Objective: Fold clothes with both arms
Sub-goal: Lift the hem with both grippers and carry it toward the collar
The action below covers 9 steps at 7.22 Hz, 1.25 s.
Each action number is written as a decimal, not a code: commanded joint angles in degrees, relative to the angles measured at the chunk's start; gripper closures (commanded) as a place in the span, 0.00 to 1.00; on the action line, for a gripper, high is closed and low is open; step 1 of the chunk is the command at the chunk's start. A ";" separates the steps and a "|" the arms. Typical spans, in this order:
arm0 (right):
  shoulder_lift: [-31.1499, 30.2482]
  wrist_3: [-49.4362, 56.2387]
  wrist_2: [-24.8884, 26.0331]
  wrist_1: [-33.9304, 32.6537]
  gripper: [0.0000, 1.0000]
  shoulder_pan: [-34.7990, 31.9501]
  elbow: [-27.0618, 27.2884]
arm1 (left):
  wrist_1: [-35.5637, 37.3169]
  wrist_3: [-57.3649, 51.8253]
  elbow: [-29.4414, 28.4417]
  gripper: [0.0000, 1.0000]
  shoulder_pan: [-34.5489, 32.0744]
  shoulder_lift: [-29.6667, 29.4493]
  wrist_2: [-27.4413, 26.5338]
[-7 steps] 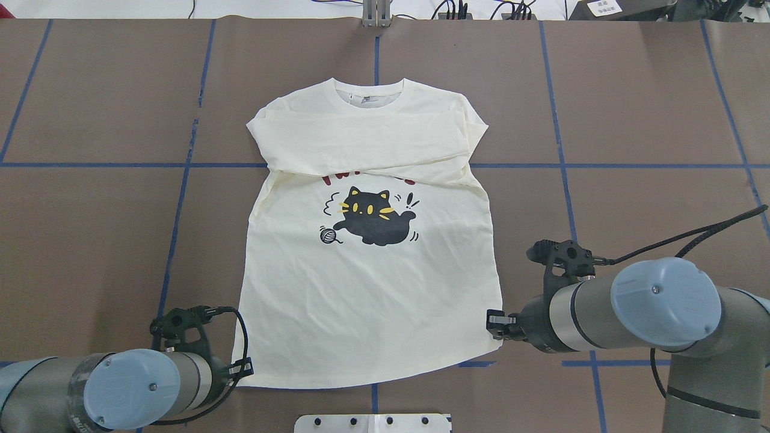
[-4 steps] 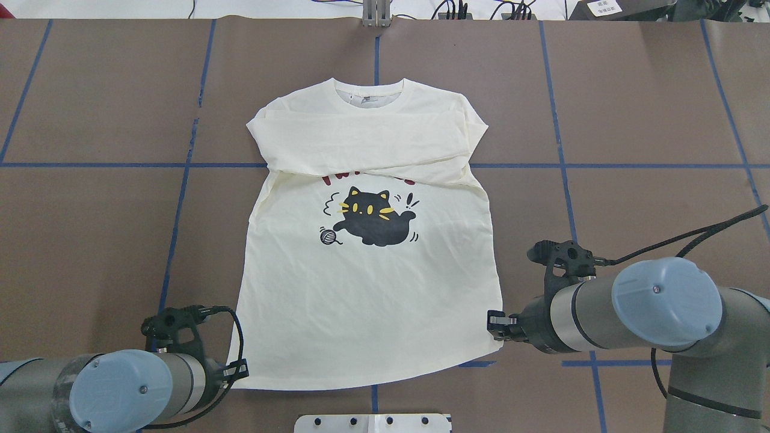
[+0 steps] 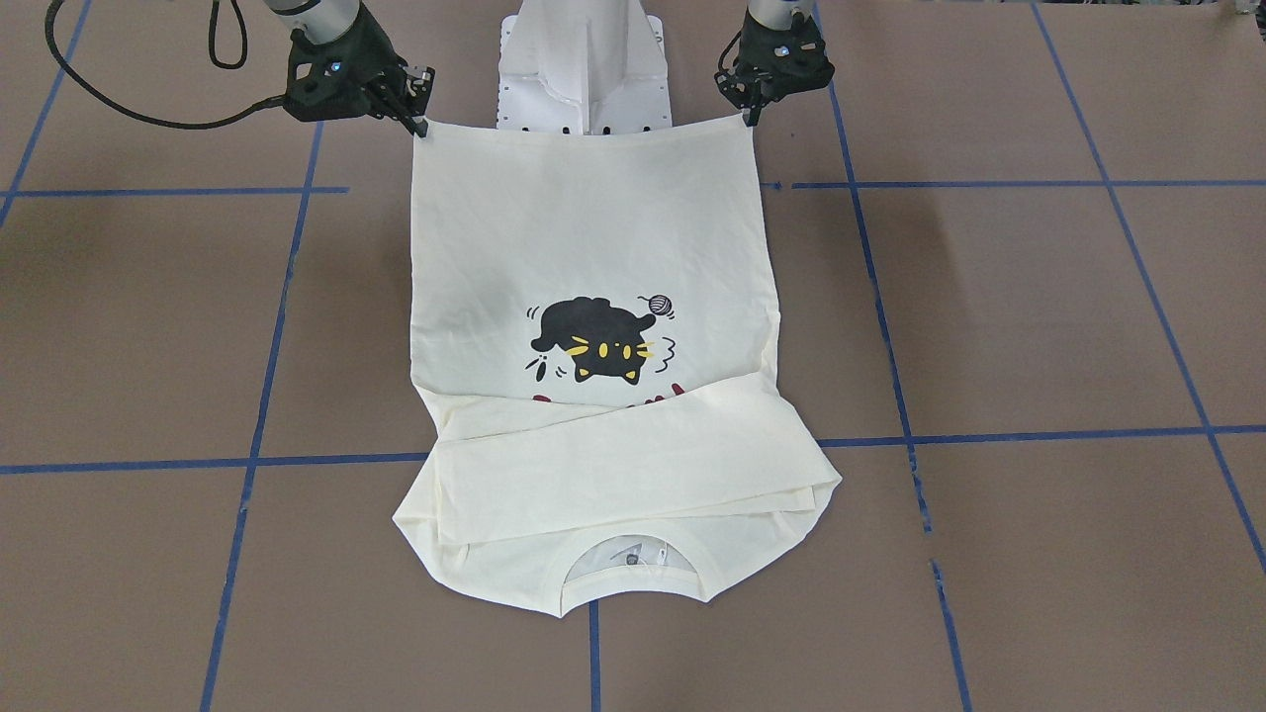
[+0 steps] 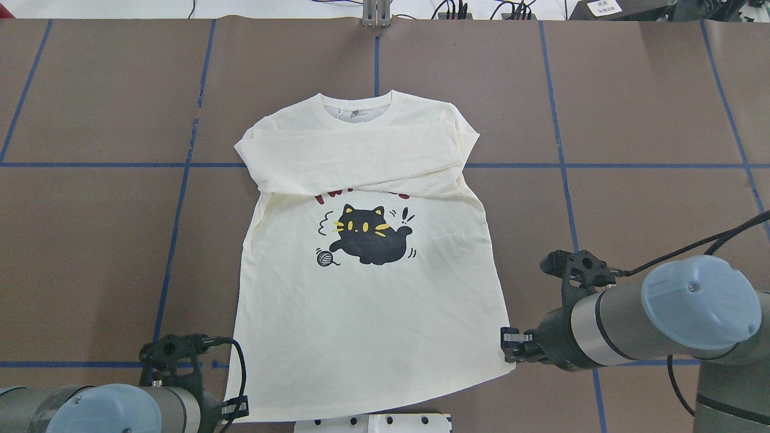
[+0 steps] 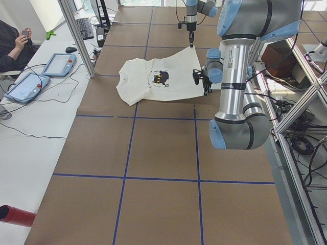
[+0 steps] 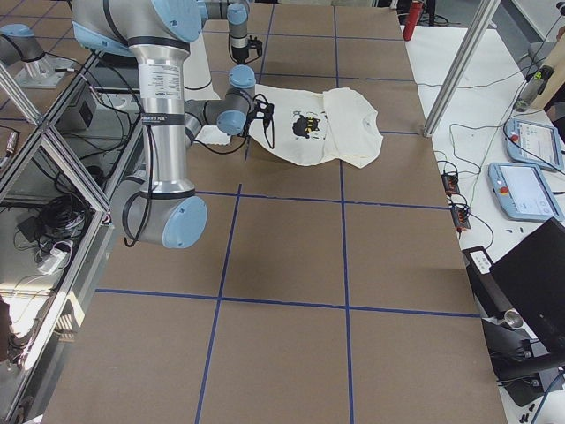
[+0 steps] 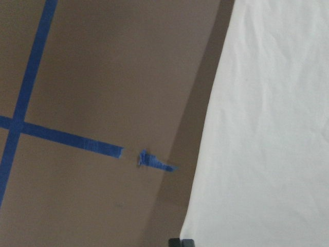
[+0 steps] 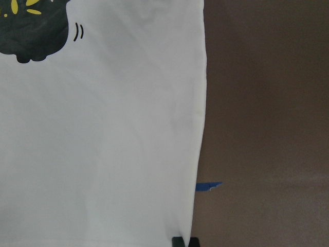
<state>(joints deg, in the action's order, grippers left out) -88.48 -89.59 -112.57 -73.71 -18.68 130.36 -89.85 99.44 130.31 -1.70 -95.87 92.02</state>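
**Holding the shirt (image 4: 361,313) by both hem corners**

Spread print-up on the table (image 4: 90,240), collar away from the robot, sleeves (image 4: 355,156) folded across the chest above the cat print (image 4: 367,237). Pinched at one hem corner by the left gripper (image 3: 752,114), at the other by the right gripper (image 3: 419,125), both clamped on cloth. Raised slightly along that hem.

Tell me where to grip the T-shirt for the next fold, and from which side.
Grip the T-shirt at its two hem corners, from the outer sides, where the left gripper and right gripper pinch it. The hem is the free straight edge nearest the robot; the sleeves lie folded across the chest.
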 commanded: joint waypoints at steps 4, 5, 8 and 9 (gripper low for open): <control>-4.07 0.47 -4.41 -0.04 1.00 -0.37 2.81 | 4.33 -6.16 8.38 1.00 -1.25 -0.55 2.45; -1.98 1.60 -4.84 0.05 1.00 -4.75 1.41 | 4.33 -9.58 8.12 1.00 -5.29 -0.72 3.94; 9.42 9.50 -11.24 0.05 1.00 -20.29 -9.98 | 4.50 -21.44 5.06 1.00 -20.13 -5.28 8.67; 12.77 11.00 -11.44 0.05 1.00 -22.35 -14.04 | 4.50 -24.52 -0.18 1.00 -24.80 -10.60 9.66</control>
<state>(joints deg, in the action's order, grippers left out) -80.24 -80.89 -122.66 -73.65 -37.02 121.57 -85.37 79.09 134.82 -20.32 -101.62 99.71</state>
